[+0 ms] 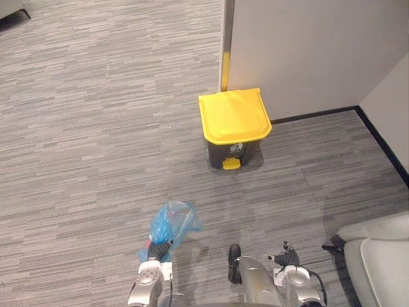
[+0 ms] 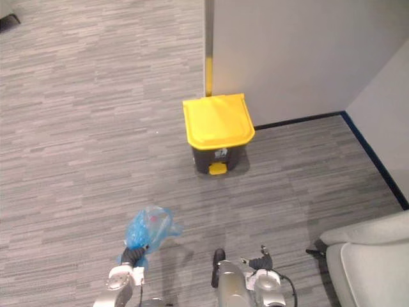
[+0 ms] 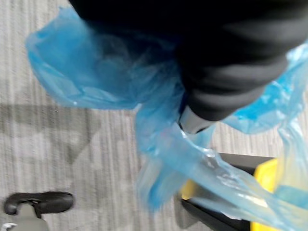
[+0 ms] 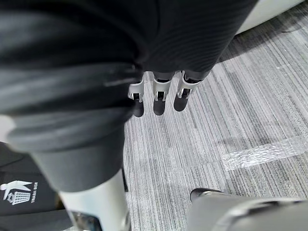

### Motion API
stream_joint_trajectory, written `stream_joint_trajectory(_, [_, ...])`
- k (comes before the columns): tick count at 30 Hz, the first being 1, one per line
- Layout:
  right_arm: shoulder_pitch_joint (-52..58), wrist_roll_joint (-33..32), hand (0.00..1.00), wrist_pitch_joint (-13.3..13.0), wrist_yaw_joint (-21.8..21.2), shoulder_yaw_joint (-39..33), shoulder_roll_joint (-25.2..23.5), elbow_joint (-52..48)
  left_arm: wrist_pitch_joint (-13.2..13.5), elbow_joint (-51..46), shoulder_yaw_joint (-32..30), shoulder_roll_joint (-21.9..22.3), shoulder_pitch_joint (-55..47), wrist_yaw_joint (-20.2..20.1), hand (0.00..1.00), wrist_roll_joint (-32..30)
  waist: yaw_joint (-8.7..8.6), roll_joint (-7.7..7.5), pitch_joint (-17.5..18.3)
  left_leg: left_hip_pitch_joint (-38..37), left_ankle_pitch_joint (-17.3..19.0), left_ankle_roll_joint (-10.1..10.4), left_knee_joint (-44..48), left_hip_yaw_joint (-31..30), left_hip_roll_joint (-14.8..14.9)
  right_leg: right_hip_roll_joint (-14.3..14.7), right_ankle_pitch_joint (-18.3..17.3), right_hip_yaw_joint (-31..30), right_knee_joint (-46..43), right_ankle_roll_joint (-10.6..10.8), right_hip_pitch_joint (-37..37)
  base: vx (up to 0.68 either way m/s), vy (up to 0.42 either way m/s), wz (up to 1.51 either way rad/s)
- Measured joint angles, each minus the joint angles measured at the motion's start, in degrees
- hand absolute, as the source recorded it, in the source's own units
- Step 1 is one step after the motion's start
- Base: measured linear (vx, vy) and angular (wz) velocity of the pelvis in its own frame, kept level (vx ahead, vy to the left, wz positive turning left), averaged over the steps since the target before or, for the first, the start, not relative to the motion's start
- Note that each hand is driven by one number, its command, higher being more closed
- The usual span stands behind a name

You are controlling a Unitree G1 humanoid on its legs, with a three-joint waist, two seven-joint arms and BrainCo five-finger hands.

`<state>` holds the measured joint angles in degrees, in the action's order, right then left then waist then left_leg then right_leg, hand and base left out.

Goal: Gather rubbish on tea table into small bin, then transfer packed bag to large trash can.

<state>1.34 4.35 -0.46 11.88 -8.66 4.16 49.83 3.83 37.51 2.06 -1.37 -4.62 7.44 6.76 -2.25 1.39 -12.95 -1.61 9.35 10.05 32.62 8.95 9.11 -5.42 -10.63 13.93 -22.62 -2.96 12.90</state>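
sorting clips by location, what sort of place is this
Likely an office or lounge corner: grey striped carpet, a yellow-lidded pedal bin against a pale partition wall, and a pale upholstered seat at the right edge. The left hand holds a blue bag.

Field count, floor by the wall corner:

- Trash can (image 1: 218, 152): one, dark body.
- Yellow lid (image 1: 233, 115): one, on that can.
- Yellow foot pedal (image 1: 231, 164): one, at the can's front.
- Blue bag (image 1: 171, 220): one.
- Hands: two, the left hand (image 1: 160, 248) and the right hand (image 1: 287, 258).
- Pale grey seat (image 1: 377, 256): one, lower right.
- Clear tape strip (image 4: 264, 151) on the floor: one.
- Yellow strip (image 1: 225, 70) on the wall edge: one.
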Motion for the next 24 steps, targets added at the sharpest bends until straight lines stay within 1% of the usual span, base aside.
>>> stream_joint_trajectory(1, [0.1,0.0,0.00,0.0,0.0,0.1,-0.1,-0.2,0.0,-0.4,0.1,0.3,-0.1,-0.1,1.00,0.0,0.19,-0.05,-0.1,2.3,0.3,-0.2,5.3,0.1,1.3,0.2,-0.2,0.4,1.0,-0.2,-1.4,0.26,-0.087,0.17])
stream_joint_trajectory(2, [0.3,-0.1,0.00,0.0,0.0,-0.1,-0.9,-1.7,0.0,-1.3,0.3,0.6,-0.6,-0.3,1.00,0.0,1.15,0.07,0.0,6.1,2.4,-1.0,13.6,2.4,3.4,0.4,-0.4,0.8,2.9,-0.6,-4.5,0.29,-0.031,-0.03])
stream_joint_trajectory(3, [0.8,-0.1,0.00,-0.3,0.0,-0.2,-1.4,-2.9,-0.1,-1.6,1.0,0.6,-0.7,-0.5,1.00,0.0,1.70,-1.12,-0.3,9.0,4.0,-3.1,15.3,4.7,4.3,0.3,-0.5,0.8,5.0,-0.4,-7.1,0.29,-0.008,-0.09])
stream_joint_trajectory(4, [0.9,-0.1,0.00,-0.3,0.0,-0.4,-1.8,-3.6,-0.1,-2.1,1.2,0.6,-0.6,-0.7,1.00,0.0,2.06,-1.03,-0.1,10.3,4.7,-4.2,13.3,5.9,4.5,0.2,-0.5,0.8,6.0,-0.3,-8.3,0.28,0.033,-0.04])
stream_joint_trajectory(6, [0.9,-0.4,0.00,-0.3,0.0,-0.9,-2.0,-3.7,-0.2,-2.0,1.3,0.7,-0.7,-1.2,1.00,0.0,2.47,-1.55,-0.1,12.5,5.1,-5.2,4.8,7.0,4.0,0.1,-0.4,0.5,7.5,0.4,-9.5,0.22,0.119,-0.10])
stream_joint_trajectory(7, [0.9,-0.4,0.00,-0.3,0.0,-1.4,-2.2,-3.4,-0.4,-1.6,1.3,0.7,-0.7,-1.4,1.00,0.0,2.62,-1.30,0.0,13.2,3.4,-6.0,-7.5,6.6,2.0,-0.5,-0.8,0.0,8.2,2.0,-10.4,0.22,0.178,-0.12])
stream_joint_trajectory(8, [0.9,-0.4,0.00,-0.3,0.1,-1.5,-1.9,-3.1,-0.4,-1.3,1.3,0.7,-0.7,-1.4,1.00,0.0,2.59,-1.29,0.1,13.0,1.9,-5.9,-11.2,6.0,1.3,-0.7,-0.9,-0.3,8.2,2.4,-10.6,0.28,0.241,-0.24])
stream_joint_trajectory(9, [0.9,-0.3,0.00,-0.3,0.3,-1.8,-1.4,-1.4,-0.4,-0.2,1.5,0.9,-0.7,-1.5,1.00,0.0,2.68,-0.38,0.5,12.0,-7.2,-4.5,-19.6,3.8,0.1,-0.5,-1.8,-1.5,7.9,4.4,-10.8,0.21,0.190,-0.28])
stream_joint_trajectory(10, [0.7,-0.3,0.00,-0.1,0.4,-1.8,-1.4,-0.6,-0.5,0.5,1.5,0.5,-0.6,-1.4,1.00,0.0,2.98,-1.11,0.4,11.3,-7.0,-5.1,-19.8,4.1,-0.5,-0.7,-2.0,-2.5,7.8,5.1,-10.9,0.28,0.219,-0.28])
stream_joint_trajectory(11, [0.9,-0.4,0.00,0.0,0.4,-1.6,-1.8,0.3,-0.6,0.9,1.7,0.1,-0.9,-1.4,1.00,0.0,2.98,-1.99,1.0,10.6,-6.9,-5.5,-20.6,4.6,-2.0,-1.7,-1.8,-3.8,8.7,6.1,-11.3,0.27,0.221,-0.14])
stream_joint_trajectory(12, [1.4,-0.4,0.00,0.1,0.4,-1.6,-2.4,0.7,-0.5,1.0,1.8,-0.5,-1.1,-1.4,1.00,0.0,2.67,-3.06,1.6,10.3,-5.4,-6.5,-20.8,5.3,-3.6,-3.2,-2.1,-4.2,9.4,7.2,-11.4,0.33,0.262,-0.17])
stream_joint_trajectory(13, [2.0,-0.3,0.00,0.1,0.3,-1.6,-2.5,0.8,-0.6,1.0,1.9,-0.5,-1.3,-1.4,1.00,0.0,2.86,-3.60,1.9,9.6,-3.7,-7.4,-20.8,6.7,-5.2,-5.1,-2.8,-5.5,7.7,8.3,-11.1,0.26,0.237,-0.21])
stream_joint_trajectory(14, [2.0,-0.2,0.00,0.1,0.3,-1.6,-2.4,0.8,-0.6,1.0,1.9,-0.6,-1.4,-1.4,1.00,0.0,2.83,-3.59,1.9,9.1,-3.1,-7.6,-20.8,7.1,-5.7,-5.7,-3.0,-6.0,6.7,8.6,-10.9,0.26,0.237,-0.36])
stream_joint_trajectory(15, [2.0,-0.1,0.00,0.1,0.3,-1.6,-2.3,0.8,-0.6,1.1,2.2,-0.7,-1.9,-1.4,1.00,-0.1,2.63,-3.22,1.8,7.2,-1.8,-8.3,-21.6,8.2,-6.9,-7.0,-3.2,-7.7,2.7,9.0,-9.8,0.24,0.227,-0.39])
stream_joint_trajectory(16, [1.9,0.1,0.00,0.1,0.2,-1.3,-2.3,0.8,-0.8,1.5,2.3,-0.7,-2.2,-1.5,1.00,-0.1,2.45,-2.56,2.0,4.8,-1.0,-8.7,-22.7,9.3,-7.6,-7.8,-2.9,-9.5,-4.7,9.6,-6.9,0.24,0.221,-0.39])
stream_joint_trajectory(17, [1.9,0.1,0.00,0.1,0.0,-1.1,-2.4,0.8,-0.8,1.5,2.3,-0.8,-2.4,-1.5,1.00,-0.1,2.41,-2.43,2.1,4.1,-0.8,-8.8,-22.8,9.5,-7.8,-8.1,-2.5,-9.9,-7.5,10.1,-5.9,0.27,0.186,-0.23])
stream_joint_trajectory(18, [1.6,0.0,0.00,-0.2,-0.1,-1.1,-2.6,0.6,-0.8,1.5,2.3,-1.4,-2.8,-1.4,1.00,-0.1,2.05,-2.29,2.1,2.0,-0.2,-9.4,-23.0,9.4,-8.1,-8.9,-1.0,-10.1,-14.6,10.4,-3.4,0.30,0.121,0.07])
stream_joint_trajectory(19, [1.0,0.1,0.00,-0.2,-0.3,-0.7,-2.5,1.0,-0.8,1.4,2.4,-2.2,-2.8,-1.3,1.00,-0.1,1.37,-1.51,1.8,0.3,0.3,-9.9,-23.7,9.2,-7.6,-8.8,-2.2,-9.4,-19.5,9.5,-1.3,0.31,0.078,0.16])
stream_joint_trajectory(20, [0.9,0.1,0.00,-0.1,-0.3,-0.4,-2.5,1.1,-0.8,1.4,2.3,-2.5,-2.8,-1.2,1.00,-0.1,1.34,-1.50,1.8,-0.1,0.3,-9.9,-23.9,9.1,-7.3,-8.5,-3.1,-9.1,-20.0,9.2,-0.7,0.29,0.001,0.18])
stream_joint_trajectory(21, [0.2,0.1,0.00,-0.2,-0.4,0.2,-2.3,1.1,-0.7,1.4,2.0,-3.6,-2.3,-0.8,1.00,0.0,1.38,-1.36,1.8,-1.2,0.4,-9.7,-24.7,8.9,-6.4,-6.9,-5.1,-7.7,-20.2,8.2,1.6,0.33,-0.095,0.08])
stream_joint_trajectory(22, [-0.8,0.1,0.00,-0.2,-0.5,0.8,-2.1,1.1,-0.7,1.5,1.6,-4.6,-2.0,-0.4,1.00,0.0,1.41,-0.57,1.3,-2.1,0.5,-9.6,-25.1,8.4,-5.0,-4.9,-6.1,-5.6,-18.9,6.8,4.1,0.27,-0.091,0.06])
stream_joint_trajectory(23, [-1.0,0.2,0.00,-0.2,-0.5,1.0,-2.0,1.1,-0.7,1.6,1.3,-4.7,-1.9,-0.3,1.00,0.0,1.35,-0.25,1.1,-2.7,0.5,-9.6,-25.5,8.3,-4.5,-4.2,-6.1,-4.8,-17.8,6.5,4.8,0.32,-0.164,0.12])
stream_joint_trajectory(24, [-1.2,0.1,0.00,-0.3,-0.5,1.1,-1.3,1.1,-0.7,1.9,0.9,-4.7,-1.8,-0.1,1.00,0.0,1.26,0.13,0.8,-3.9,0.5,-9.6,-25.8,7.8,-3.5,-2.3,-4.7,-3.3,-11.3,5.9,5.8,0.22,-0.123,0.15])
